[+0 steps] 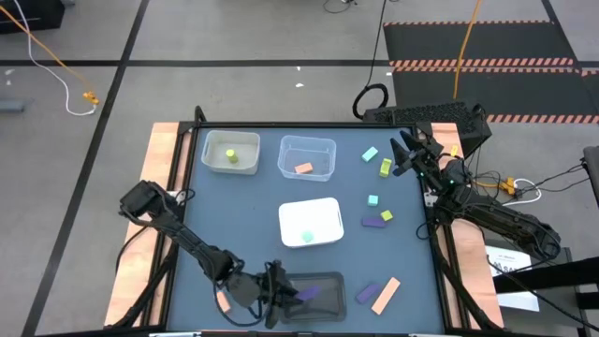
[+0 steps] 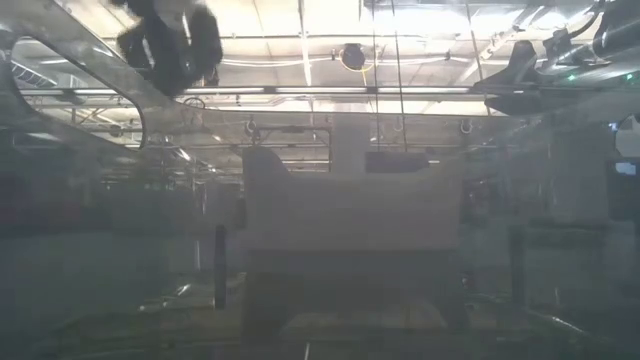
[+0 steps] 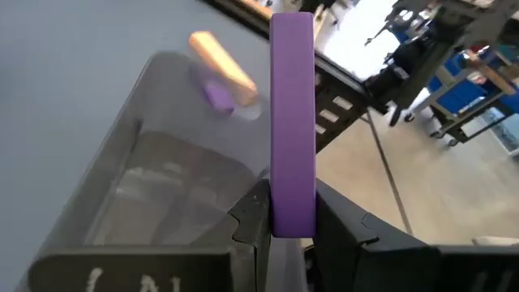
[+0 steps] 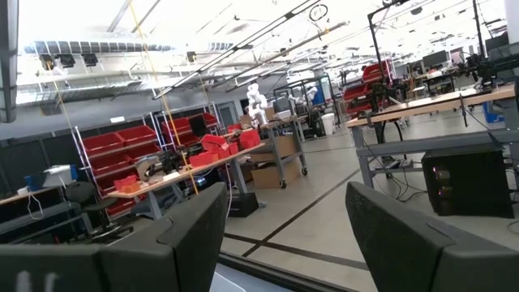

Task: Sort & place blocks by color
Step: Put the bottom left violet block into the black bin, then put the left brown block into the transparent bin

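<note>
My left gripper (image 1: 292, 293) is at the table's near edge, shut on a purple bar (image 1: 308, 293) over the dark tray (image 1: 328, 279). My right gripper (image 1: 406, 155) is raised at the far right, open and holding nothing; in its wrist view the right gripper (image 4: 284, 235) faces the room. A yellow-green block (image 1: 230, 155) lies in the far-left tray, a peach-orange block (image 1: 304, 168) in the clear tray, and a mint block (image 1: 307, 237) in the white tray. Loose on the right are mint (image 1: 370, 153), yellow-green (image 1: 386, 168) and purple (image 1: 374, 222) blocks. My left gripper pinches the purple bar between its two fingers at the bar's near end (image 3: 292, 212). The fingers (image 3: 250, 221) come roughly level from the table's left and lie along the bar. The bar's free end (image 3: 292, 32) sticks out past the fingertips toward the table's right, above the dark tray (image 3: 154, 186).
Beyond the dark tray's right wall lie a purple block (image 1: 367, 293) and a peach-orange bar (image 1: 386, 295), near the table's near-right corner. More loose blocks, mint (image 1: 372, 200) and yellow-green (image 1: 387, 215), sit right of the white tray (image 1: 323, 208). Bare table shows at the left.
</note>
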Motion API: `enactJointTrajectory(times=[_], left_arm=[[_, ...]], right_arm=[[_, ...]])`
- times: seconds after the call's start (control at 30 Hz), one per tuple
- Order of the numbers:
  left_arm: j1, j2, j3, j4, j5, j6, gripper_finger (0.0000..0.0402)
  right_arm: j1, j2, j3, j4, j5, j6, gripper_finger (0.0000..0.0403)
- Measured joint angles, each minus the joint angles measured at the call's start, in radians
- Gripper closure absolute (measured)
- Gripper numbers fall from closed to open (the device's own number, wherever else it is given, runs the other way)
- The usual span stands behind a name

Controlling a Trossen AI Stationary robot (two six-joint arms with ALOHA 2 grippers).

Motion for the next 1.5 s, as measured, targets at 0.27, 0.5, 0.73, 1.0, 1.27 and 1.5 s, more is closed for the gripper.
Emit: enactJointTrajectory(times=[0.27,0.5,0.73,1.0,1.27,1.5], left_arm=[[-0.003,0.015,0.0,-0.004,0.001,-0.079,0.0327],[-0.003,0.015,0.0,-0.018,-0.001,-0.105,0.0295],[-0.003,0.008,0.0,-0.008,-0.002,-0.105,0.0271],[-0.015,-0.133,0.0,-0.122,-0.01,-0.006,0.0268],[-0.114,-0.287,0.0,-0.568,0.112,-0.028,0.0268],[-0.203,-0.315,0.0,-0.831,0.243,-0.005,0.0268]], right_arm=[[0.0,0.0,0.0,0.0,0.0,0.0,0.0156],[0.0,0.0,0.0,0.0,0.0,0.0,0.0156],[0.0,0.0,0.0,0.0,0.0,0.0,0.0156],[0.0,0.0,0.0,0.0,0.0,0.0,0.0156],[0.0,0.0,0.0,0.0,0.0,0.0,0.0156],[0.0,0.0,0.0,0.0,0.0,0.0,0.0156]])
